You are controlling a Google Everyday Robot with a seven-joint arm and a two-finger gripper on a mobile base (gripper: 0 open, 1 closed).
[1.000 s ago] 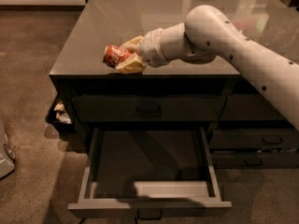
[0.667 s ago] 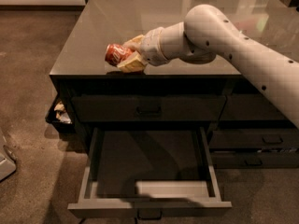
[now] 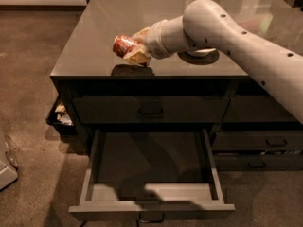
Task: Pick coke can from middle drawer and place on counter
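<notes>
My gripper (image 3: 134, 49) is shut on the coke can (image 3: 122, 45), a red can with white lettering held on its side. It hangs a little above the front left part of the grey-brown counter (image 3: 90, 46); its shadow falls on the slab just below. My pale arm (image 3: 227, 37) reaches in from the right. The middle drawer (image 3: 151, 207) stands pulled open below the counter's front; its dark floor holds nothing.
A white bowl (image 3: 199, 54) sits on the counter, mostly hidden behind my arm. Closed dark drawer fronts (image 3: 255, 143) are at the right. A dark bin with litter (image 3: 60, 115) stands on the brown floor left of the cabinet. A pale object (image 3: 5, 167) is at the left edge.
My gripper with the can has risen a little and moved slightly further over the counter. The drawer has stayed open.
</notes>
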